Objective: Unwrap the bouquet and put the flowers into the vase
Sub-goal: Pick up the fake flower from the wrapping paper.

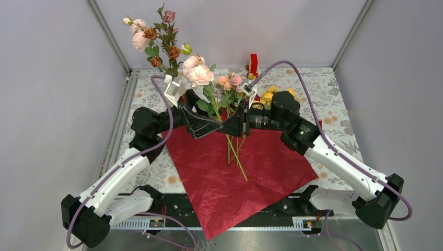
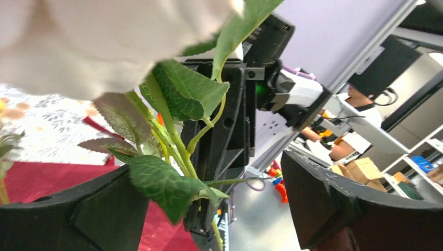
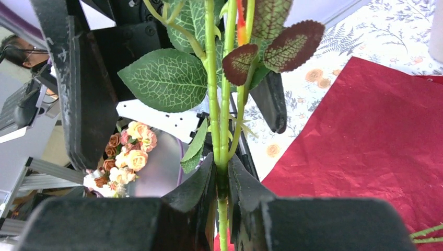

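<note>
The dark red wrapping paper [image 1: 230, 178] lies spread flat on the table. My right gripper [image 1: 236, 123] is shut on the green stems [image 3: 219, 130] of the flowers [image 1: 197, 73], holding pink and peach blooms upright above the paper. Their lower ends [image 1: 237, 157] hang toward the paper. My left gripper [image 1: 201, 124] stands open around the same stems from the left. A leaf [image 2: 162, 183] lies between its fingers [image 2: 68, 214], untouched by either. A taller spray of flowers [image 1: 156, 42] rises at the back left. A cream edge [image 3: 438, 31] may be the vase; the top view hides it.
A small red and yellow block [image 1: 253, 64] stands at the back of the floral tablecloth [image 1: 334, 99]. Yellow blooms [image 1: 271, 94] lie behind my right arm. Loose green stems [image 3: 426, 232] rest on the paper. Grey walls and frame posts enclose the table.
</note>
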